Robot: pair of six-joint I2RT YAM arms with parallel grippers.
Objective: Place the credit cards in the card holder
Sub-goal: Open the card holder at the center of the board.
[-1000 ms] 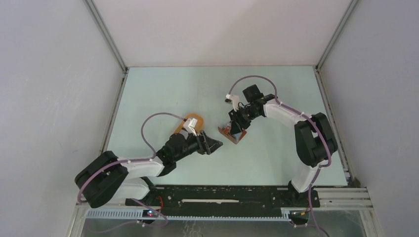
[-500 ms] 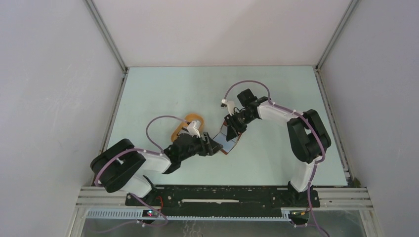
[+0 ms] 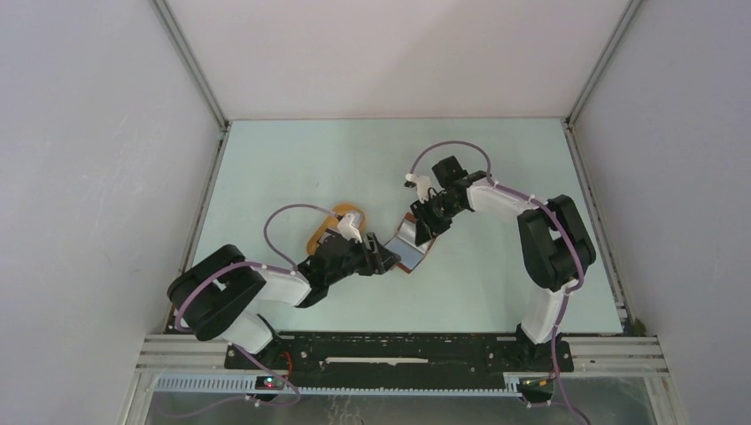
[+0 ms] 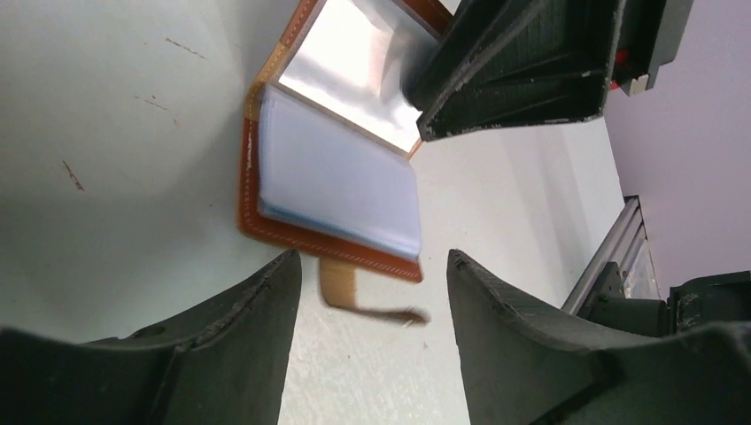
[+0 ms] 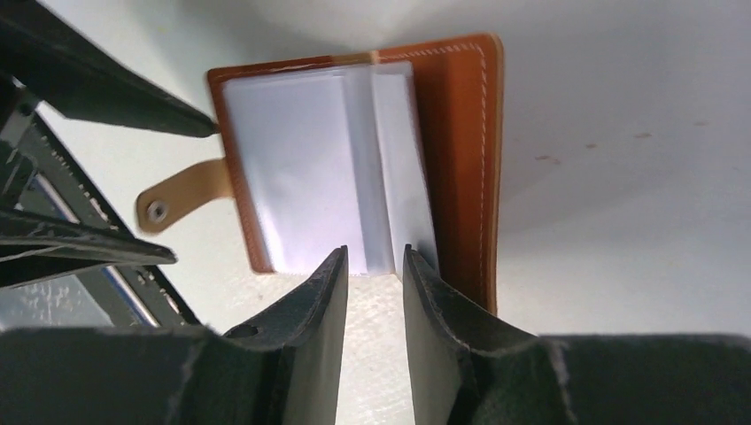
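The card holder (image 3: 409,251) lies open on the table, brown border around pale grey-blue sleeves. It shows in the left wrist view (image 4: 336,177) with its strap tab (image 4: 347,288) pointing at me, and in the right wrist view (image 5: 354,168). My left gripper (image 3: 383,259) is open and empty just short of the holder's near edge (image 4: 372,266). My right gripper (image 3: 425,227) stands at the far edge with its jaws a narrow gap apart (image 5: 375,257), the tips either side of the middle sleeves' edge. No credit cards show in any view.
The orange-yellow oval tray (image 3: 329,218) sits left of the holder, mostly covered by my left wrist. The enclosure's white walls stand around the table. My two grippers face each other across the holder, a few centimetres apart.
The right gripper moved down a little at the holder, which still lies open on the table. The left gripper moved right up to its near edge. The right gripper shifted slightly right.
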